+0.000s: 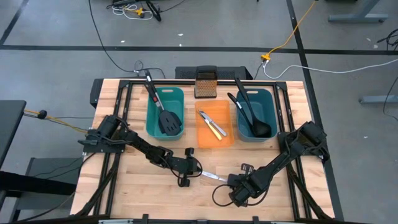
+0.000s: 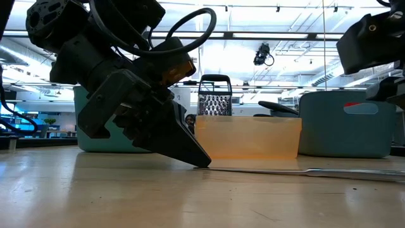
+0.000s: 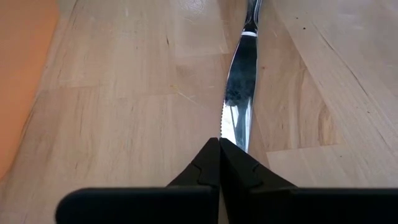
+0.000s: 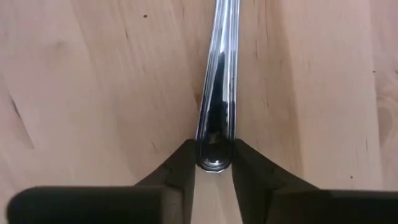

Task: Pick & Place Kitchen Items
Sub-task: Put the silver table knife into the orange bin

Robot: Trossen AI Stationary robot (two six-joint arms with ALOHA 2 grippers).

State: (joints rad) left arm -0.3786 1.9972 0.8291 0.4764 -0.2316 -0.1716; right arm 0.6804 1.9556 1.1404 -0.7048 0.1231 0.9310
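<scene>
A slim silver knife (image 1: 212, 176) lies flat on the wooden table, near its front edge. My left gripper (image 1: 200, 172) is shut, with its tips on the blade's tip; the low view shows it slanting down to the table (image 2: 204, 163). My right gripper (image 4: 214, 163) points down at the knife's other end, with one finger on each side of the handle's rounded end. The blade (image 3: 239, 99) runs away from my left fingers, and the handle (image 4: 221, 74) runs away from my right fingers. My left gripper presses its shut fingertips (image 3: 219, 152) down on the blade's tip (image 3: 235, 138), slanting down from the table's left, along the knife. The knife lies flat on the table under them. My right gripper pinches the free end of the handle (image 4: 214, 155) between its two fingers (image 4: 185, 163), from above, pointing down. The knife rests on the table.
At the back stand a teal bin (image 1: 155, 99) with black spatulas, an orange bin (image 1: 225, 138) with knives, one yellow-handled, and a teal bin (image 1: 268, 102) with black ladles. A metal box grater (image 1: 205, 84) stands behind the orange bin. Bare wood lies around the knife.
</scene>
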